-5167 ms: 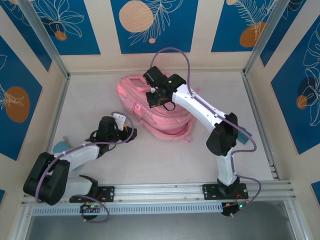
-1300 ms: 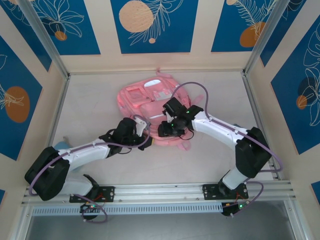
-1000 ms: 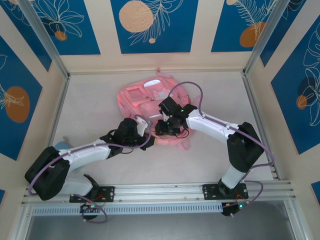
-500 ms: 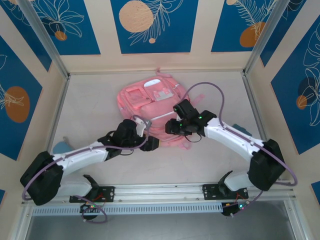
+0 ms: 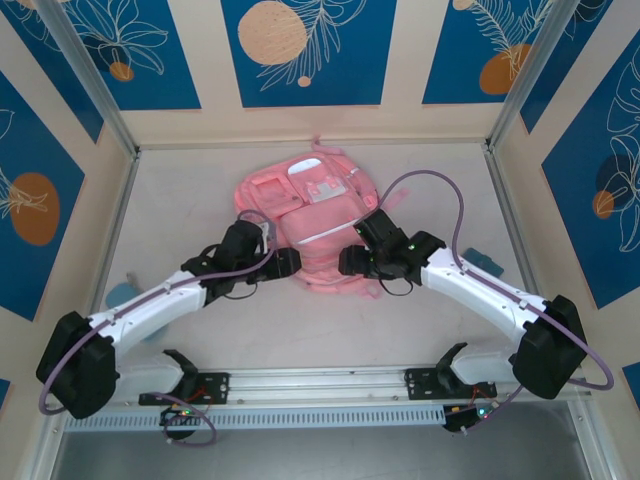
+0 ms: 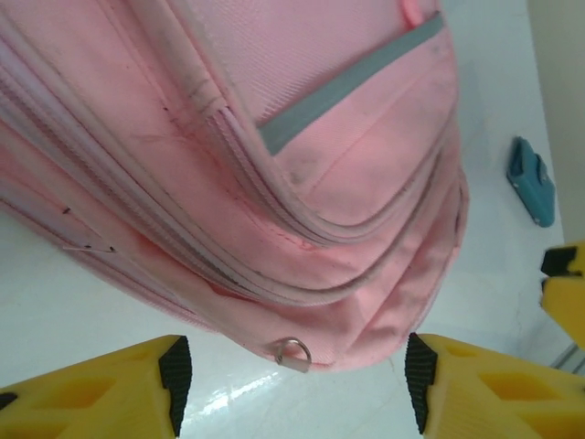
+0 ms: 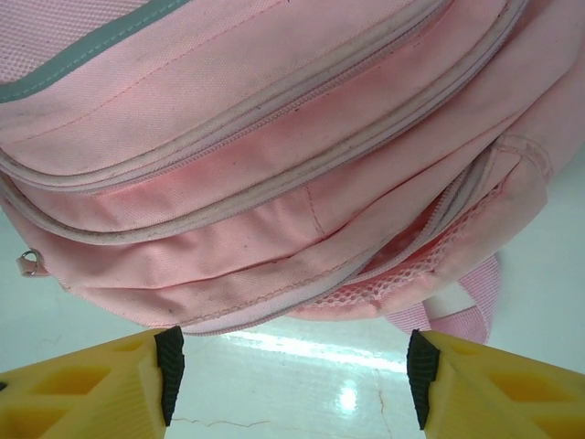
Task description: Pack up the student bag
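1. The student bag (image 5: 310,215) lies flat on the tabletop (image 5: 200,200) toward 12 o'clock, its top pointing to 12 and its bottom edge to 6.
2. My left fingers (image 5: 285,263) sit at its 7 o'clock corner, spread apart and empty. A small metal ring (image 6: 292,352) hangs from the hem just ahead of them.
3. My right fingers (image 5: 350,262) sit at its 5 o'clock corner, likewise spread, gripping nothing.
4. A blue object (image 5: 482,263) lies at 3 o'clock, apart from the bag.
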`<state>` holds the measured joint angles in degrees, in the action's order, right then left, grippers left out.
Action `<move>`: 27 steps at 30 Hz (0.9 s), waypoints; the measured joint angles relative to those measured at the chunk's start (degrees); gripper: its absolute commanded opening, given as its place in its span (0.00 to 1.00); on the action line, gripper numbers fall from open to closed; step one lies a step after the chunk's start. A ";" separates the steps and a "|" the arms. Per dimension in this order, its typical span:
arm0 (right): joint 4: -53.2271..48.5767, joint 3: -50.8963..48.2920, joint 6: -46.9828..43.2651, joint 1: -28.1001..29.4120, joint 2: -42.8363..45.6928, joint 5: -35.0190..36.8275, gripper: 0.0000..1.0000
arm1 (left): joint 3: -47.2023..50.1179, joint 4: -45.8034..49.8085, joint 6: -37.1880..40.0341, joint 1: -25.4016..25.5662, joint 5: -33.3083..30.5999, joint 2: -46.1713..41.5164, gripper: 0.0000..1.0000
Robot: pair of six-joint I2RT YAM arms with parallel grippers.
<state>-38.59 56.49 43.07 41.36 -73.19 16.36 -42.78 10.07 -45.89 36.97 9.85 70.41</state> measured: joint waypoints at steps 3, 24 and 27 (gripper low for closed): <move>0.02 0.00 0.44 0.33 0.00 0.11 0.68 | -1.07 0.66 -3.80 -0.11 -1.22 2.45 0.44; 0.17 0.00 1.49 3.80 -0.04 1.05 0.63 | -3.52 -4.68 -11.50 -0.48 2.16 12.35 0.00; 0.09 0.00 1.51 6.23 -0.15 2.43 0.61 | -4.85 -5.31 -11.17 -0.48 3.82 13.03 0.00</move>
<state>-38.50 56.49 44.58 47.59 -73.34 18.79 -47.64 4.75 -57.06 36.49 13.67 83.44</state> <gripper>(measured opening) 0.624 0.039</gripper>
